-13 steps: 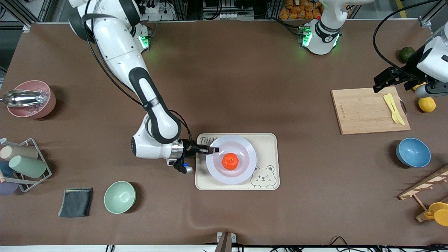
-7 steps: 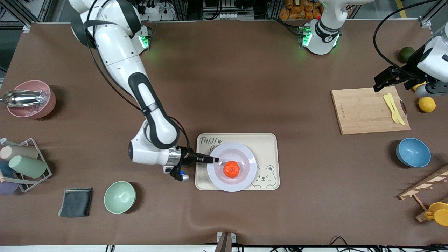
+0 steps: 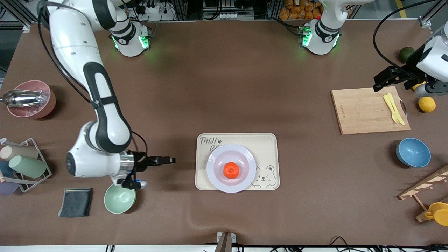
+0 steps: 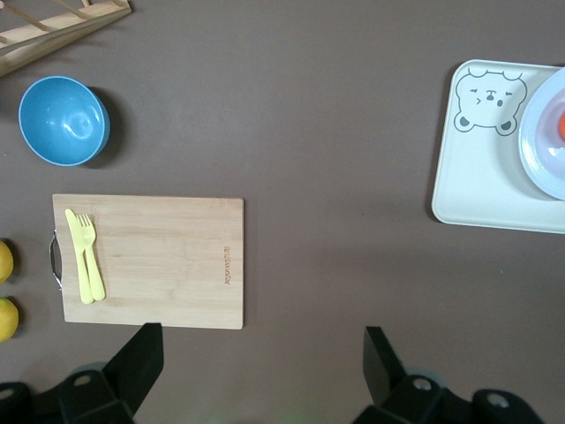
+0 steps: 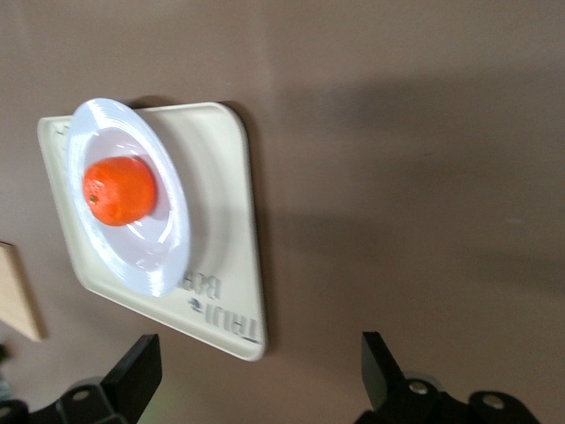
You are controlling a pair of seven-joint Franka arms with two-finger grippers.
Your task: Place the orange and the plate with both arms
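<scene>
The orange (image 3: 231, 170) lies in the middle of the pale lavender plate (image 3: 216, 174), which rests on the beige bear tray (image 3: 268, 146). Both show in the right wrist view, the orange (image 5: 119, 190) on the plate (image 5: 157, 265). My right gripper (image 3: 170, 160) is open and empty, over bare table toward the right arm's end from the tray, apart from the plate. My left gripper (image 3: 381, 82) is open and empty, up over the table beside the cutting board (image 3: 368, 111). The left wrist view shows the plate's edge (image 4: 540, 163) and the tray (image 4: 485, 177).
A green bowl (image 3: 119, 197) and a dark cloth (image 3: 76, 202) lie near my right wrist. A pink bowl with a metal scoop (image 3: 29, 99) and a cup rack (image 3: 21, 164) stand at the right arm's end. A blue bowl (image 3: 413, 152), lemons (image 3: 427, 104), a yellow fork and knife (image 3: 393, 108) and a wooden rack (image 3: 425, 189) are at the left arm's end.
My right gripper has let go of the plate's rim and drawn back toward the right arm's end. The plate with the orange now rests on the tray. The left arm has not moved.
</scene>
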